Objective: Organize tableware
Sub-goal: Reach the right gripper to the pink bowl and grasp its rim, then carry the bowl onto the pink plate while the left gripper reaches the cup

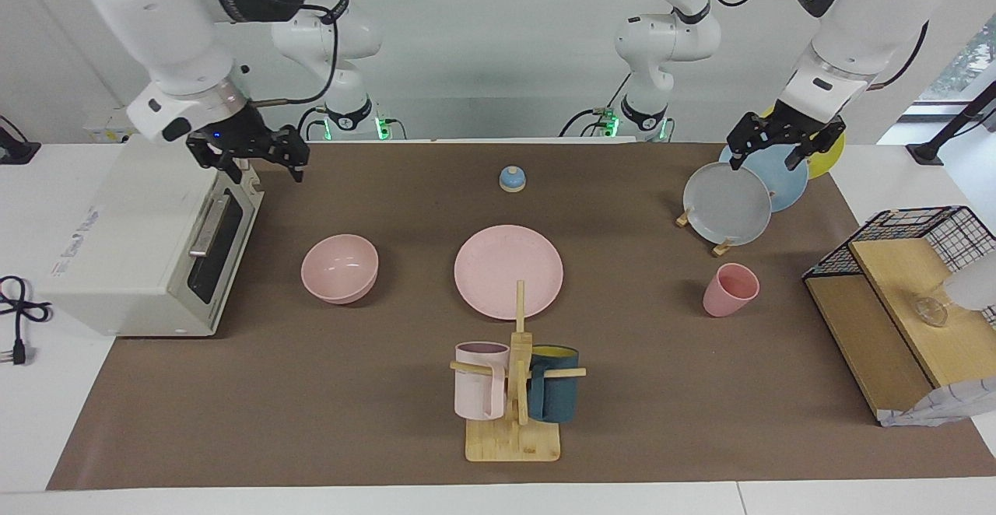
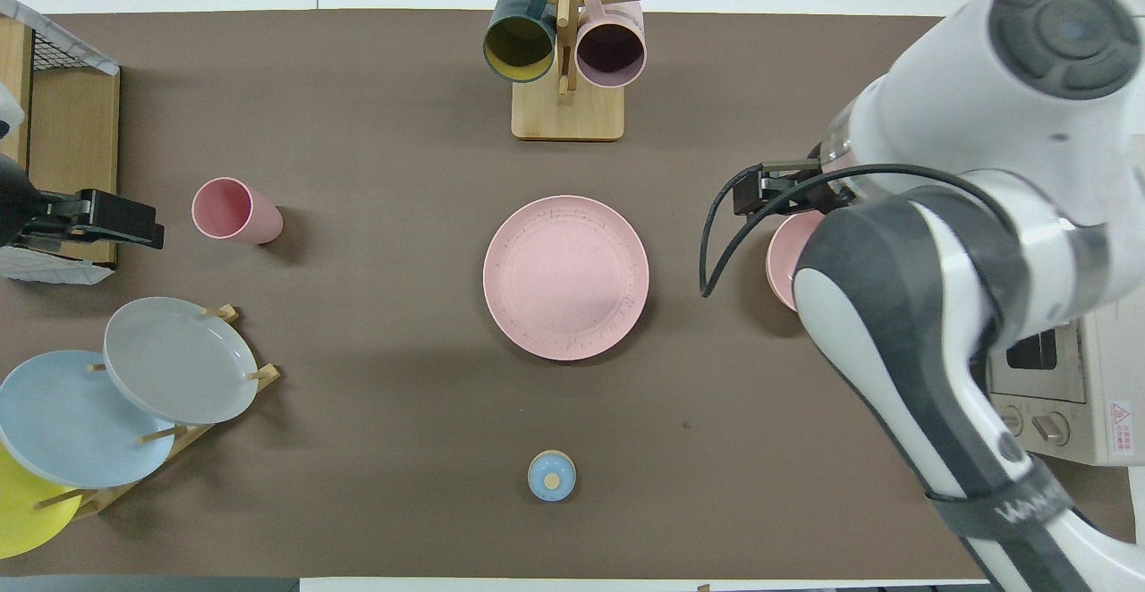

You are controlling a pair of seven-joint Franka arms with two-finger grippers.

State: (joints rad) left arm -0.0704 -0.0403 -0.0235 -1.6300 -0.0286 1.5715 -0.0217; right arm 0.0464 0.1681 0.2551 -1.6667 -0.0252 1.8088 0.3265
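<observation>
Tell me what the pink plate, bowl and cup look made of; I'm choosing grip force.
The plate is matte pale pink with fine dark specks, which suggests a fibre-filled plastic or melamine rather than glazed ceramic. The bowl shows the same pink with a soft highlight inside, so slightly satin. The cup is a deeper matte pink with thin walls. None can be confirmed by look alone.

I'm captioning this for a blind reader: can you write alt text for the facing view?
A pale-pink bowl, plate and cup sit in a row on a brown mat. The right gripper hangs near the bowl, and the left gripper near a rack of plates.
</observation>
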